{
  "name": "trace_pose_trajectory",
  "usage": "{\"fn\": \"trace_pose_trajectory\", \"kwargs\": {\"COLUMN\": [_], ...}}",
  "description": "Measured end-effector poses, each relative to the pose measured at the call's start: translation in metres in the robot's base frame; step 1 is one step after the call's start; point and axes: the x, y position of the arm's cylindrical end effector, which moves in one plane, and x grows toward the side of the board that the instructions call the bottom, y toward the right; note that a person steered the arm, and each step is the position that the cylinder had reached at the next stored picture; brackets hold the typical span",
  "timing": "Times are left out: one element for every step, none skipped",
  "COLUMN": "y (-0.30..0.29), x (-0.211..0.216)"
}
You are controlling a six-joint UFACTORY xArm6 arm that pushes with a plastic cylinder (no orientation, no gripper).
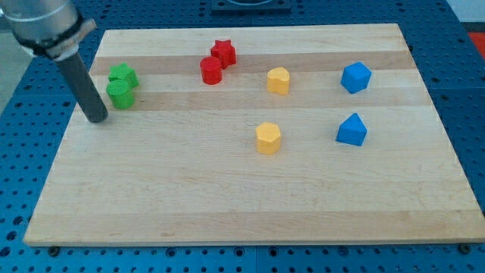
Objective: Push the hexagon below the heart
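A yellow hexagon block (267, 138) lies near the board's middle. A yellow heart block (278, 80) lies above it, slightly to the right, with a clear gap between them. My tip (97, 119) rests on the board near its left edge, far left of both yellow blocks. It stands just left of and slightly below a green cylinder (120, 94); whether it touches it I cannot tell.
A green star (123, 76) touches the green cylinder from above. A red star (223, 51) and a red cylinder (211, 70) sit together at top centre. A blue cube (356, 76) and a blue triangular block (352, 130) lie at the right. The wooden board (227, 212) sits on a blue perforated table.
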Motion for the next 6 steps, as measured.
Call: {"fn": "trace_pose_trajectory", "kwargs": {"y": [0.077,0.154,0.187,0.204,0.23,0.253], "x": [0.04,0.045,0.045,0.058,0.101,0.074]}}
